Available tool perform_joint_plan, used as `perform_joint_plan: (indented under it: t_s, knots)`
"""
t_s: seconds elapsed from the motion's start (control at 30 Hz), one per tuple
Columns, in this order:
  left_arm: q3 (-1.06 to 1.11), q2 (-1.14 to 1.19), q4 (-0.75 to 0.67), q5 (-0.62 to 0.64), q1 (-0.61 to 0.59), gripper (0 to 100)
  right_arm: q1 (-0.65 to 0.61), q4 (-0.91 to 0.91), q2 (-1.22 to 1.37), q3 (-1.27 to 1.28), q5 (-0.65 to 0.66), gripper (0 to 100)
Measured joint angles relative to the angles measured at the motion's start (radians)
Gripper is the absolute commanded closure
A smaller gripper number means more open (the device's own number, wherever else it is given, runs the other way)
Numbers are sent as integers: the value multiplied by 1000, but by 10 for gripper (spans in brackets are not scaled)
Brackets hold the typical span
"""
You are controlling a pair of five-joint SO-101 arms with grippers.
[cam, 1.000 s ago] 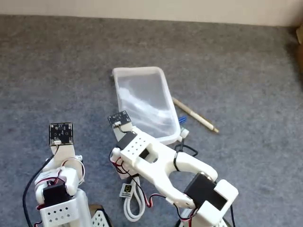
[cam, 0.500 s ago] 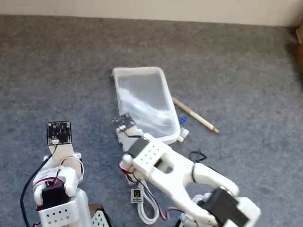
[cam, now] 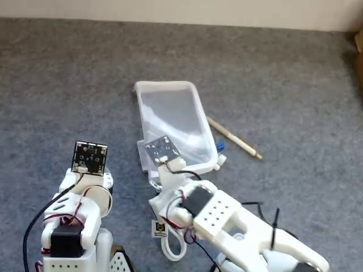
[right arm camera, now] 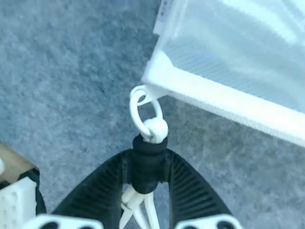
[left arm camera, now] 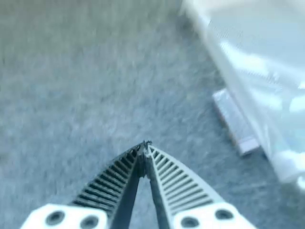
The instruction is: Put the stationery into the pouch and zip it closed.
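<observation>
Clamping the right gripper (right arm camera: 147,157) on the black zipper pull (right arm camera: 148,168) at a corner of the pouch (right arm camera: 228,57). Holding the left gripper (left arm camera: 144,145) pressed together near the pouch, with the beige pen (cam: 233,137) lying just beside the pouch.

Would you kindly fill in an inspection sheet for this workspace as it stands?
Surface: grey carpet, flat.
Job's things: clear pouch lies flat; pencil lies on the carpet beside it, outside; zip pull hangs at a pouch corner.
Clutter: blue item by a pouch corner, too small to identify; pale flat strip beside the pouch edge.
Grippers: left gripper shut, holding nothing, over carpet; right gripper shut on the zip pull.
Cables: white loop and black lead by the arms.
Surroundings: pale wall along the far edge.
</observation>
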Motion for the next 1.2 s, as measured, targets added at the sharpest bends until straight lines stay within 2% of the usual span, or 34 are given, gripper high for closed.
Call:
perform_joint_plan:
  t_s: [0.23,0.43,0.57,0.77,0.87,0.97,1.07,1.2]
  knots:
    - [-3,0,-101,0,31,976,2,-72,-193,107,0,995]
    - [-20,2,-118,0,34,784,91,-75,-354,126,0,995]
    - [-35,2,-121,0,34,777,129,-77,-459,178,0,995]
    - [-40,2,-124,2,34,769,138,-183,-631,321,0,995]
    - [-40,2,-124,41,60,710,140,-242,-741,404,2,995]
    - [-44,2,-104,83,114,657,141,-295,-862,493,69,995]
    - [-94,2,-32,129,135,655,141,-334,-990,574,160,995]
    - [-143,0,35,169,144,655,143,-347,-1108,605,198,995]
